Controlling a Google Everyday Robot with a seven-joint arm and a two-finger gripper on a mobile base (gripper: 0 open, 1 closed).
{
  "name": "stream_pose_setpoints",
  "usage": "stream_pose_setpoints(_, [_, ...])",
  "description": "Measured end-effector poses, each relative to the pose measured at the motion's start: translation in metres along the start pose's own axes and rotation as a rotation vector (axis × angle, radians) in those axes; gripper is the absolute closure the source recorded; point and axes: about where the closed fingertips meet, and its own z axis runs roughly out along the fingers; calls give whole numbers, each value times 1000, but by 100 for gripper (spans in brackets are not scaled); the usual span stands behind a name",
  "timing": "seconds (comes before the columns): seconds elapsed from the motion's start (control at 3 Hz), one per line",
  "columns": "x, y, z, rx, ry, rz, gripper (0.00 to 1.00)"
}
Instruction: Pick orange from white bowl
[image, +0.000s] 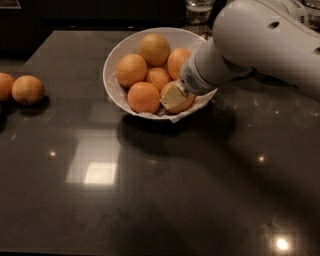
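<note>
Nearest lies the countertop (150, 205), dark, flat and polished enough to mirror a pale square of light (100, 172); beyond it sits the white bowl (116, 52), wide, round and smooth, with a crinkled paper-like liner (202, 101) showing at its near right edge; the gripper (174, 97), a beige blunt tip on a thick white glossy arm (265, 35), is down inside the bowl against the orange (188, 102) at the near right; whether it has clenched on the fruit I cannot tell; judging by this, the reach is done and the lift out is not yet made, since the orange sits in the bowl among five other dull, dimpled fruits; two loose oranges (27, 89) rest close together at the left; farthest, a glass jar (199, 10) stands behind.
</note>
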Motion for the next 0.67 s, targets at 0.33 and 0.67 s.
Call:
stream_pose_setpoints(0.33, [2, 0, 9, 6, 32, 11, 33])
stream_pose_setpoints(0.67, [1, 1, 15, -1, 48, 17, 36])
